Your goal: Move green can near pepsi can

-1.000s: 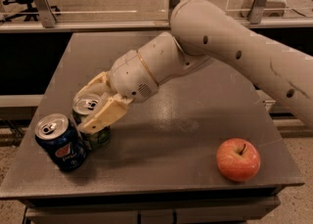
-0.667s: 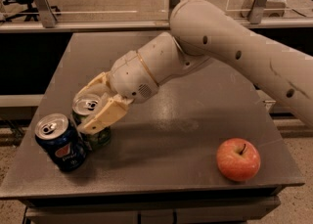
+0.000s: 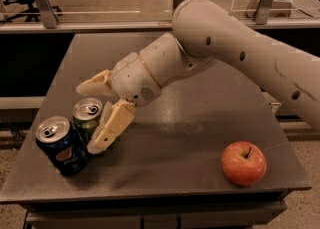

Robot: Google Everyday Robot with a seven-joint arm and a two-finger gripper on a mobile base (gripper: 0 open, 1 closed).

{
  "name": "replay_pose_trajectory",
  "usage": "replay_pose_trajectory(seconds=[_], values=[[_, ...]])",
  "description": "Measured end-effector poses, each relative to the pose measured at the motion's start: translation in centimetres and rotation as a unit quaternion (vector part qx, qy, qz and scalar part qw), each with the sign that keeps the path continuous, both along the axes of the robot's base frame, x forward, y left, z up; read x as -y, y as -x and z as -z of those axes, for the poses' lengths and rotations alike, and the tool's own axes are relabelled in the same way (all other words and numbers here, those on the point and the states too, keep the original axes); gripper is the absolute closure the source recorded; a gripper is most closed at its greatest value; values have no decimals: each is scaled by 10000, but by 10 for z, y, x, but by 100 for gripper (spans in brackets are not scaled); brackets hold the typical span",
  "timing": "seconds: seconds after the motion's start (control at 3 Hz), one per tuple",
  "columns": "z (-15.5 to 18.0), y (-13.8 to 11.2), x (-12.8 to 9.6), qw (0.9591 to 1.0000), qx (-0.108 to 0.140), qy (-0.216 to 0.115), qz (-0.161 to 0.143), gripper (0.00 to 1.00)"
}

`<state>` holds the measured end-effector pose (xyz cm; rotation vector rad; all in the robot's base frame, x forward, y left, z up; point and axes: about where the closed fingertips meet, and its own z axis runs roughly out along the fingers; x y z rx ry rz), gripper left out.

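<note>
1 camera, set high and close, looking down across the near edge of the surface (image 3: 200,118).
It faces the far rail (image 3: 100,24) and the floor beyond, tilted steeply enough that nearly the whole top shows, front lip to back edge. The arm (image 3: 240,48) enters from the upper right and crosses mid-frame. Its pincer (image 3: 89,119) sits left of centre at the green can (image 3: 89,108), just beside the pepsi can (image 3: 62,148) at the front left.
</note>
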<state>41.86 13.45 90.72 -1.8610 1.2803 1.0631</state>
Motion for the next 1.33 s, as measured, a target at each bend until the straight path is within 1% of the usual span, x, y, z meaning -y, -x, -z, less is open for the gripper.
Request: replay_pose_trajectory(seconds=[0.33, 0.67, 1.0, 1.33], values=[[-11, -6, 13, 9996, 37, -13, 273, 0], [-36, -25, 39, 9984, 218, 135, 495, 0], [-69, -58, 73, 9952, 484, 271, 804, 0], [-68, -57, 72, 9953, 475, 277, 794, 0]])
